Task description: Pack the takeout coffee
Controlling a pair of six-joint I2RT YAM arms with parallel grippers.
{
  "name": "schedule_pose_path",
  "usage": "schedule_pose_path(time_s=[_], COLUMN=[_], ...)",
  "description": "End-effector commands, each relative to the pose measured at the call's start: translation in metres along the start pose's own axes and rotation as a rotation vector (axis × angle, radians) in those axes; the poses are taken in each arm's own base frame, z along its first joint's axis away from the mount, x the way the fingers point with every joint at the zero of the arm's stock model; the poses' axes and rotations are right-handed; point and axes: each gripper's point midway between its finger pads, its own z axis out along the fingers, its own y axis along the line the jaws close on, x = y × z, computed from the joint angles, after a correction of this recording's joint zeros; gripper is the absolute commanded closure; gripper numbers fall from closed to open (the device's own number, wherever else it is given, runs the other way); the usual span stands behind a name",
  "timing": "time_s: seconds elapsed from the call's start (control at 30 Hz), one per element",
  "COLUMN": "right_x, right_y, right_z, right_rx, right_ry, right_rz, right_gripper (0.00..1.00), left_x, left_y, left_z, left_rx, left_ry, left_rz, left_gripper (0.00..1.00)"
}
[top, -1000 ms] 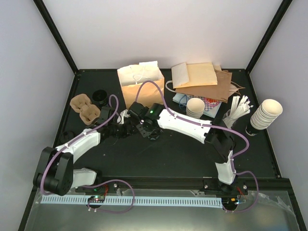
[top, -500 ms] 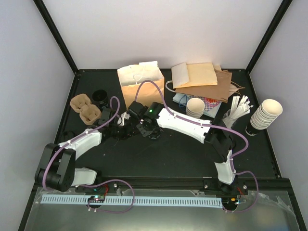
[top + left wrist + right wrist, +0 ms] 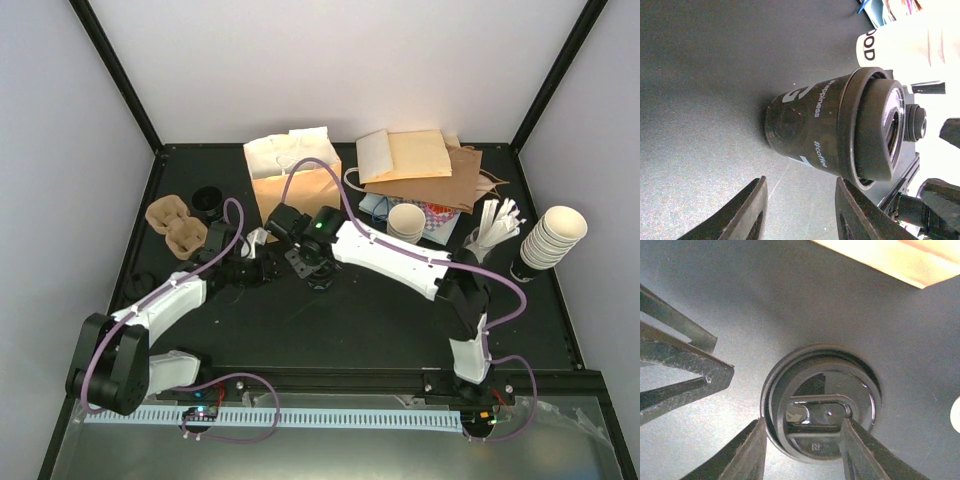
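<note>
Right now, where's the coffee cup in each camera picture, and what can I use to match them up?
Top camera: partly hidden where the arms meet, before the paper bag.
Left wrist: coffee cup centre-right, beyond the fingers.
Right wrist: its black lid bottom centre, seen from above.
Shared landmark: the left gripper, in all three.

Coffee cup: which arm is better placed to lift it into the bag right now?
Left, probably. The left gripper faces the side of the coffee cup, fingers open, cup just ahead. The right gripper hangs over the lid, its fingers spread narrower than the lid, so it could only catch the top.
</note>
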Motion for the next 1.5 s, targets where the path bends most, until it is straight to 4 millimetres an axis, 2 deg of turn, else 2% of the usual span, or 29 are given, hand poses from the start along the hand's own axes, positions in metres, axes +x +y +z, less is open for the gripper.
schedule_pose_path(time_s=[0.0,0.03,0.07,0.17,0.63,0.83,1.07,1.47], right_x=[-0.018,-0.018,-0.016,-0.015,0.004,0.009,0.009,0.006], right_y=[-0.017,-0.019,-0.02,-0.024,-0.015,-0.02,-0.024,-0.018], right_z=[-0.045,-0.048,-0.048,-0.051,-0.004,0.013,0.021,0.026], right_rx=[0.012,0.011,0.008,0.006,-0.058,-0.029,-0.006,-0.024], right_ry=[-0.148,-0.162,-0.17,-0.188,-0.024,0.019,0.035,0.051], right_rz=[0.05,0.057,0.061,0.084,0.138,0.167,0.173,0.162], right_gripper=[0.42,0.26,0.15,0.0,0.0,0.0,0.0,0.07], left_x=[-0.012,-0.013,-0.014,-0.017,-0.036,-0.036,-0.036,-0.036], left_y=[-0.021,-0.023,-0.025,-0.028,-0.042,-0.036,-0.034,-0.033], left_z=[-0.008,-0.008,-0.009,-0.01,-0.002,0.008,0.011,0.017], left_rx=[0.067,0.075,0.078,0.09,0.148,0.147,0.151,0.158], left_ry=[-0.038,-0.041,-0.046,-0.058,-0.06,-0.034,-0.024,-0.004], left_rz=[0.071,0.082,0.09,0.1,0.129,0.102,0.095,0.092], left_gripper=[0.59,0.58,0.57,0.56,0.57,0.58,0.58,0.59])
